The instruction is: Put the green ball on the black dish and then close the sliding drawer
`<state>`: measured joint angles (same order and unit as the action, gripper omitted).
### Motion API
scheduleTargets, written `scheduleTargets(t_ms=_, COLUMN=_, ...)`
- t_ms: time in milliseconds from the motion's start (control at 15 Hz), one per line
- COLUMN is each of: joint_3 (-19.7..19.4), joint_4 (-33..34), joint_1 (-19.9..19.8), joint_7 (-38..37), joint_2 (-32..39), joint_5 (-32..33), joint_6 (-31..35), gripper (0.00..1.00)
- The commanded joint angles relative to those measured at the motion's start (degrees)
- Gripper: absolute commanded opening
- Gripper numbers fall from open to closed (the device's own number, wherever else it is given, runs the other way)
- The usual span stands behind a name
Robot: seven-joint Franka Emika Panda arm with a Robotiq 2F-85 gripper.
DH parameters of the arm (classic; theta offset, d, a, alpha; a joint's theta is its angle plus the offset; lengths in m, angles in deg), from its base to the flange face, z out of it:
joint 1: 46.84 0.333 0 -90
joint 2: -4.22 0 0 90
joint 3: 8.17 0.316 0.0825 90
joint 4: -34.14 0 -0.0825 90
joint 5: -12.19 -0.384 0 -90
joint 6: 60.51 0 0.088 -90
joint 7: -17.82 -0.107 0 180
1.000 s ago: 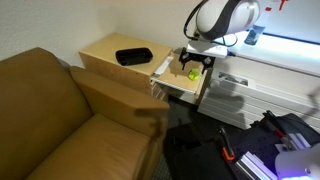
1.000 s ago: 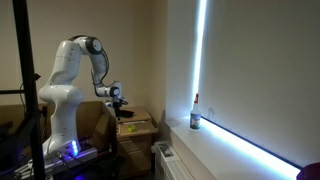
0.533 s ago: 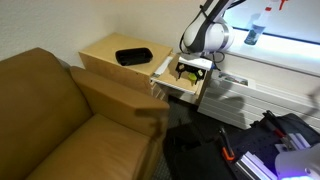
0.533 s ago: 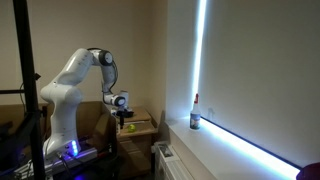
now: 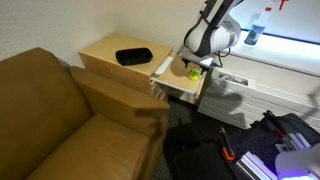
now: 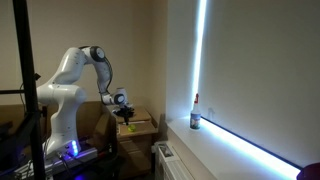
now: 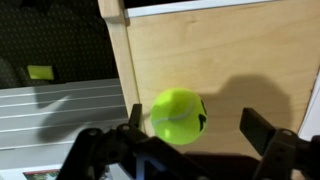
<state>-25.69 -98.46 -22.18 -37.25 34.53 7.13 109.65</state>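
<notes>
I count one green ball [image 7: 178, 115], lying in the one open sliding drawer [image 7: 230, 60] at lower centre of the wrist view, between my end effector's [image 7: 193, 121] wide-spread fingers, not gripped. One black dish [image 5: 133, 57] sits upper centre on the cabinet [image 5: 100, 50]; there the arm hangs over the ball.

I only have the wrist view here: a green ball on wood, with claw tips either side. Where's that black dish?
Observer: The black dish sits on top of the cabinet, beside the pulled-out sliding drawer.
Operator: Anything on it?
Observer: No, it looks empty.
Operator: So what's my wood?
Observer: The drawer's floor. The green ball lies inside that drawer, and the open claw hangs right over it.
</notes>
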Motion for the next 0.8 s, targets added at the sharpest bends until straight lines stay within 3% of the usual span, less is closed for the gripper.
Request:
scheduleTargets(t_ms=0, joint_3=-0.01, joint_4=-0.02, joint_1=-0.48, joint_7=-0.82, joint_2=0.10, joint_5=0.58, joint_6=-0.17, gripper=1.00)
scheduleTargets(t_ms=333, joint_3=-2.31, joint_4=-2.24, joint_1=-1.11, joint_7=-3.06, joint_2=-1.63, joint_5=-0.38, joint_6=2.87, gripper=1.00)
scheduleTargets(t_ms=467, joint_3=-5.46, joint_4=-3.79, joint_1=0.44, joint_7=-5.27, joint_2=-2.80, joint_5=-0.48, joint_6=5.90, gripper=1.00)
scheduleTargets(t_ms=600, joint_3=-2.20, joint_4=-5.19, joint_1=-4.55, joint_7=-3.93, joint_2=-4.83, joint_5=-3.54, joint_6=7.73, gripper=1.00)
scheduleTargets(t_ms=667, joint_3=1.70, joint_4=-5.50, joint_1=-8.76, joint_7=-2.20, joint_2=-5.98, joint_5=-5.56, joint_6=8.17, gripper=1.00)
scheduleTargets(t_ms=733, joint_3=-3.22, joint_4=-2.45, joint_1=-3.07, joint_7=-3.77, joint_2=-1.98, joint_5=-3.87, joint_6=6.44, gripper=1.00)
